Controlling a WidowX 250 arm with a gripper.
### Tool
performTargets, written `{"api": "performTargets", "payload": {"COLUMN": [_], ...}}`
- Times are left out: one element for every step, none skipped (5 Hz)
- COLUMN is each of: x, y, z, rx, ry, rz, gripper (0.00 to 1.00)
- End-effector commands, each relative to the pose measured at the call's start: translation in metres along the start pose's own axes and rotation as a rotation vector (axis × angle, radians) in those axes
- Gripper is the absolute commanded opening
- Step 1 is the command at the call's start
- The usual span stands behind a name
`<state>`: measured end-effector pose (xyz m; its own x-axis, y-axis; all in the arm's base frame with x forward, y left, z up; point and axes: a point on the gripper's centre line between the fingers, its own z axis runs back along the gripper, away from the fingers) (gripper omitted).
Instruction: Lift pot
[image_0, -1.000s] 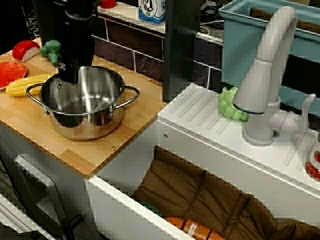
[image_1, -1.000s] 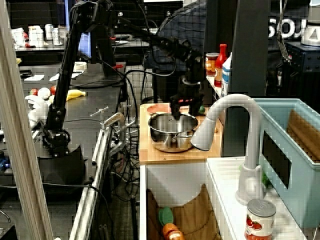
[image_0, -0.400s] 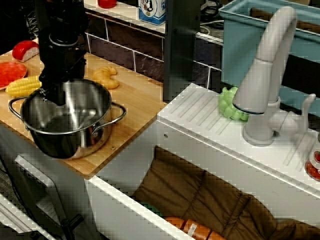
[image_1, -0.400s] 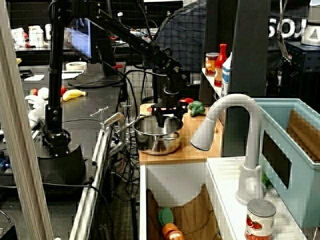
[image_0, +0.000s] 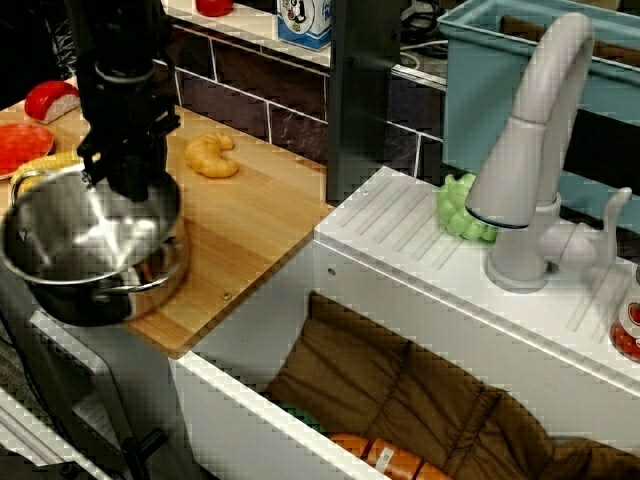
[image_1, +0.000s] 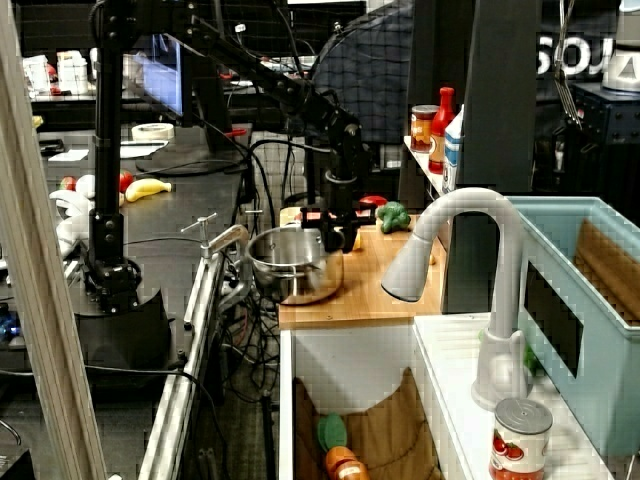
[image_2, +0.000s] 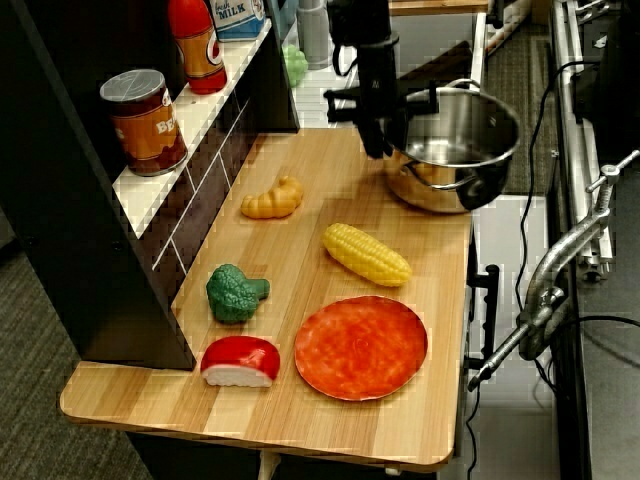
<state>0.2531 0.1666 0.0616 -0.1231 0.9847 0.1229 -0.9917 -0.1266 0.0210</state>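
Note:
The shiny steel pot (image_0: 75, 245) hangs tilted over the front left edge of the wooden counter (image_0: 250, 230), its base still partly on the wood. My gripper (image_0: 125, 183) comes down from above and is shut on the pot's far rim. In the side view the pot (image_1: 283, 268) leans out past the counter toward the aisle, below the gripper (image_1: 330, 232). From the opposite view the pot (image_2: 460, 135) sits half beyond the counter edge, with the gripper (image_2: 380, 142) pinching its rim and one loop handle (image_2: 455, 181) showing.
Toy foods lie on the counter: a croissant (image_2: 272, 198), corn (image_2: 366, 254), broccoli (image_2: 235, 292), a red plate (image_2: 360, 346) and a red-and-white piece (image_2: 240, 360). A can (image_2: 148, 120) stands on the ledge. The sink's faucet (image_0: 530, 150) is to the right.
The pot has left the counter's middle, tilting as the gripper moved it toward the front left edge. The croissant it hid is now exposed.

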Motion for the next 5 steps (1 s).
{"api": "performTargets", "payload": {"x": [0.011, 0.009, 0.005, -0.008, -0.007], "y": [-0.007, -0.008, -0.016, -0.034, -0.036], "z": [0.034, 0.041, 0.065, 0.117, 0.168], "rx": [-0.109, -0.123, -0.08, -0.076, -0.088], "ry": [0.005, 0.022, 0.033, 0.103, 0.164], "rz": [-0.029, -0.047, -0.091, -0.13, -0.146], "gripper": [0.0, 0.0, 0.0, 0.0, 0.0]}}
